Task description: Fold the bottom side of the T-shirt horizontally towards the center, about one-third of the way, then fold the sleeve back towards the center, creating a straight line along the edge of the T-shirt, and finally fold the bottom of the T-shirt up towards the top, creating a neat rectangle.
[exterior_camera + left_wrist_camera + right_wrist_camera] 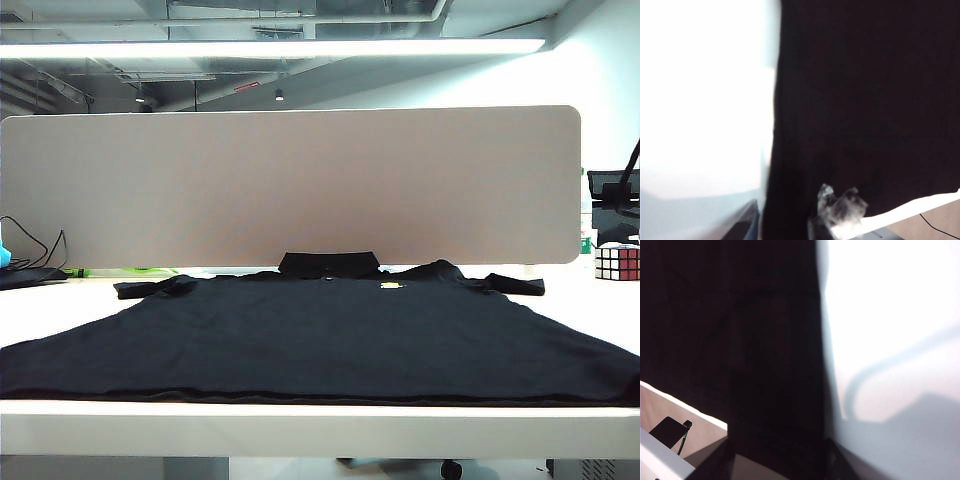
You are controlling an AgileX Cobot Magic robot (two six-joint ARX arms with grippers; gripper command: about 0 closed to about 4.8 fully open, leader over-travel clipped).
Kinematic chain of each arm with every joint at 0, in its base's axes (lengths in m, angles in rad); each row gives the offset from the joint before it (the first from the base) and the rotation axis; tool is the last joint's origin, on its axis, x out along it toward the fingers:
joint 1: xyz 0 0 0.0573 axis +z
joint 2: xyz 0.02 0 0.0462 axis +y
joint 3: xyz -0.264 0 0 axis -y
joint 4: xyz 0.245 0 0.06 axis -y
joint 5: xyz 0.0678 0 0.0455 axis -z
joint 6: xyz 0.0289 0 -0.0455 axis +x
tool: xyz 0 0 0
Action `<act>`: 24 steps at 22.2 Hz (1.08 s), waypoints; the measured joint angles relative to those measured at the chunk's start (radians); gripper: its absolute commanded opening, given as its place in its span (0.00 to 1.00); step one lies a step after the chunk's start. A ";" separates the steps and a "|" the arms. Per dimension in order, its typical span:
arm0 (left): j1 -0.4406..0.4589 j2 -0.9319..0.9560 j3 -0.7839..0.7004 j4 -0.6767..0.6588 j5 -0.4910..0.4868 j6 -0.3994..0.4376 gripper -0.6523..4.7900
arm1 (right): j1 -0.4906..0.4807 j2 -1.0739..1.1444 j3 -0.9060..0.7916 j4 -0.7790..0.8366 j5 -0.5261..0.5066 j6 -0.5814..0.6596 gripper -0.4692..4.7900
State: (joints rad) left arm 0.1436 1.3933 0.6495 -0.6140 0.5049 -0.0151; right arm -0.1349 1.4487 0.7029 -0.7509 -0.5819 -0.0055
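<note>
On the white table (300, 425) the T-shirt (330, 335) lies flat; neither tool's state can be told.

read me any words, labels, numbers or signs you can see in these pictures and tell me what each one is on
No text can be read in any view.
Small yellow-green logo on the chest of the black T-shirt: too small to read.
Red sign up by the ceiling: too small and blurred to read.
Rubik's cube on the right of the table: coloured squares only, no lettering.
Both wrist views: dark cloth and bright table only, nothing written.
</note>
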 measured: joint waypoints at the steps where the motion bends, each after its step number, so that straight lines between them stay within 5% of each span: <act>1: 0.000 0.000 0.000 0.000 0.000 0.000 0.36 | 0.000 0.000 0.000 0.000 0.001 0.000 0.57; 21: 0.002 0.008 -0.005 -0.004 0.084 0.000 0.36 | 0.000 0.000 -0.001 -0.003 -0.008 -0.010 0.57; 23: 0.002 0.008 -0.005 -0.004 0.087 0.000 0.35 | 0.000 0.000 -0.001 -0.003 -0.009 -0.011 0.52; 24: 0.002 0.008 -0.005 -0.004 0.087 0.000 0.33 | 0.000 0.000 -0.001 -0.004 -0.010 -0.011 0.36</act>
State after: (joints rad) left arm 0.1452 1.4010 0.6441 -0.6182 0.5919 -0.0154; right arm -0.1349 1.4487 0.7017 -0.7547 -0.5915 -0.0170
